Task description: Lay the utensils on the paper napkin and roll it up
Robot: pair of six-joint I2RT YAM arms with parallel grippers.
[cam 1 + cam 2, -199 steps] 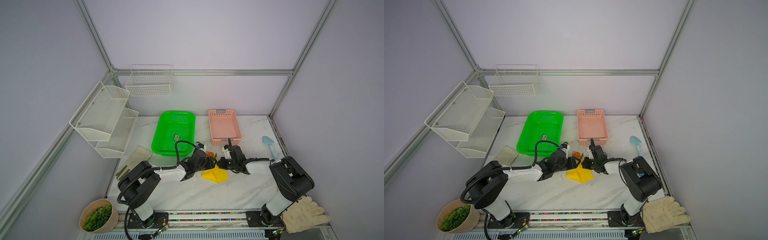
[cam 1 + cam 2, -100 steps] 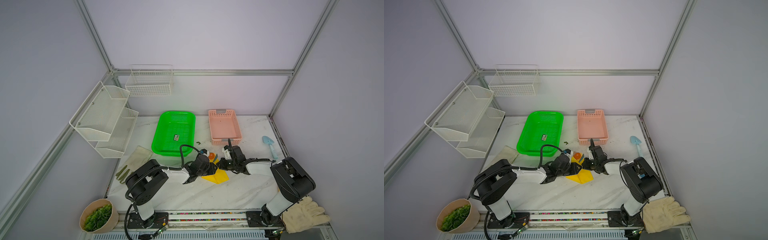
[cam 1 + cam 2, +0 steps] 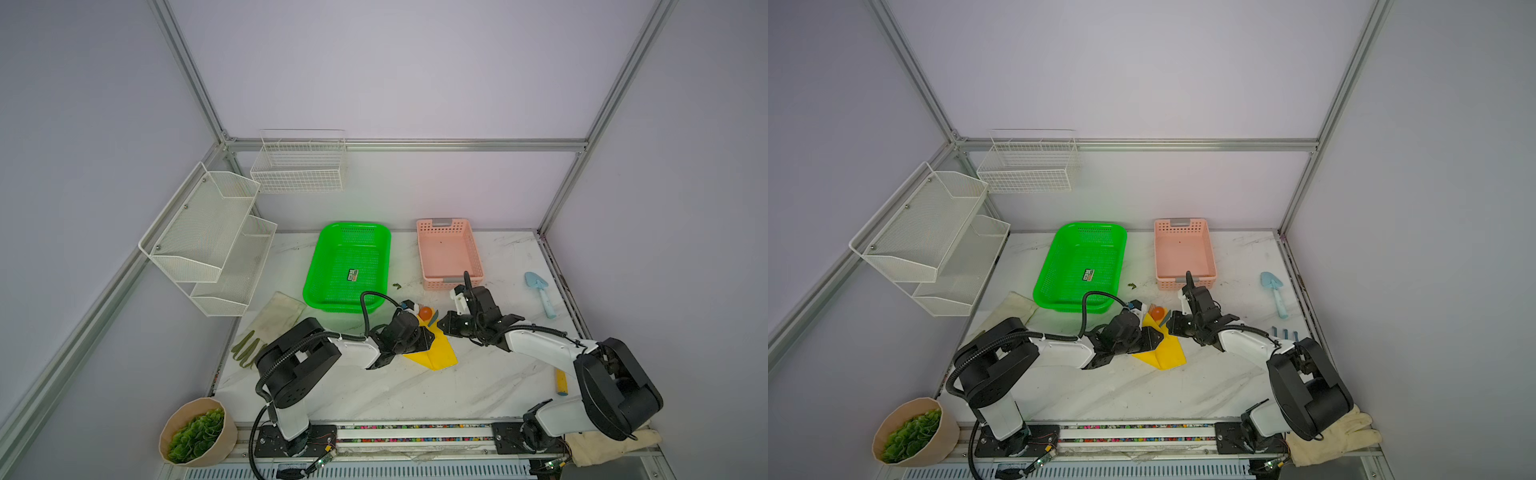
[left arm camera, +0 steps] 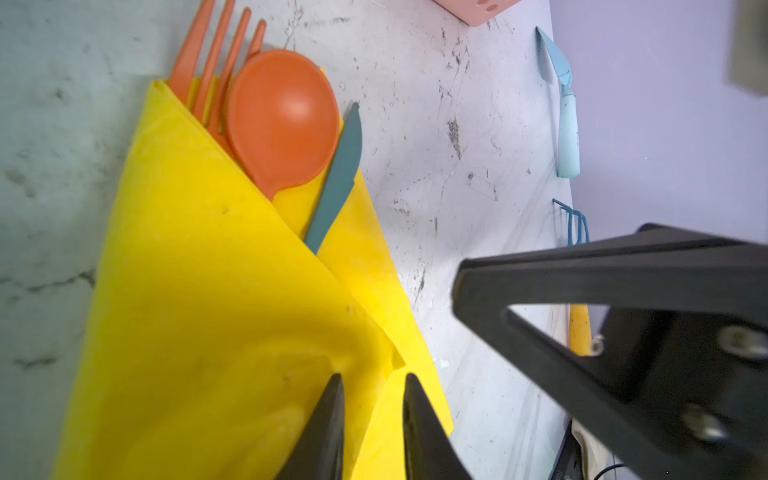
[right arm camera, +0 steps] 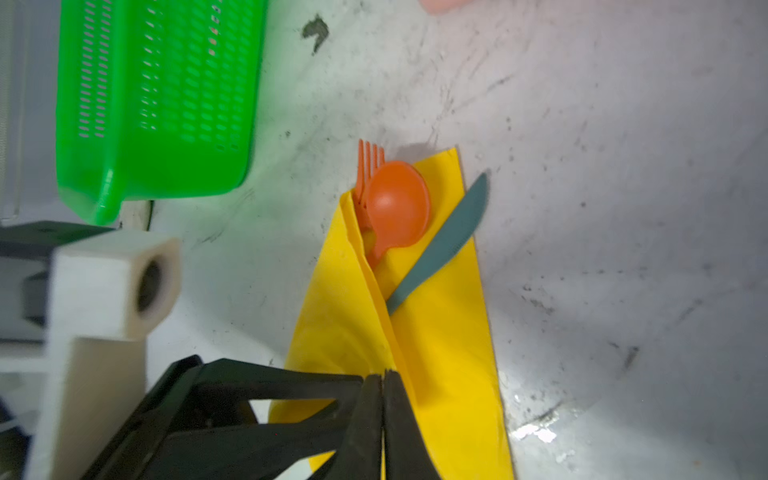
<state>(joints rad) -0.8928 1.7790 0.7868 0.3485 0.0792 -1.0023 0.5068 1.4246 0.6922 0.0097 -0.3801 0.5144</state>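
- Nearest us, the paper napkin (image 3: 436, 357) is lying on the marble table (image 3: 415, 395) between the two arms, with one flap folded slantwise across it. We are judging it thin, limp and very light, so it is likely to slide on the smooth stone and to crease or tear under a hard tug.
- Over its near part the left gripper (image 4: 372, 399) is hovering with its fingers (image 4: 328, 424) a narrow gap apart, astride the flap's free corner. Whether they are touching paper we cannot tell.
- Close by, the right gripper (image 5: 382, 390) is showing its fingers (image 5: 368, 415) pressed together, tips at the fold line. Whether any paper is caught between them we cannot tell.
- We are reckoning that the best hold is a shallow pinch on the flap's free edge, one layer only, with the other arm pressing on the wrapped handles so the bundle is not skating away.
- Further off, the orange fork (image 4: 216, 50), orange spoon (image 4: 282, 120) and teal knife (image 4: 338, 178) are poking their heads out of the napkin's far end, handles tucked under the flap. The spoon is lying partly over the fork, and the knife is just beside the spoon on the uncovered strip.
- We are taking these for stiff, light, slick plastic, apt to slip out of the open end if the roll is loose or tilted. So we are favouring a grip through the paper around the handles.
- Beyond them the green basket (image 3: 349, 249) and pink basket (image 3: 451, 284) are standing apart from the napkin.
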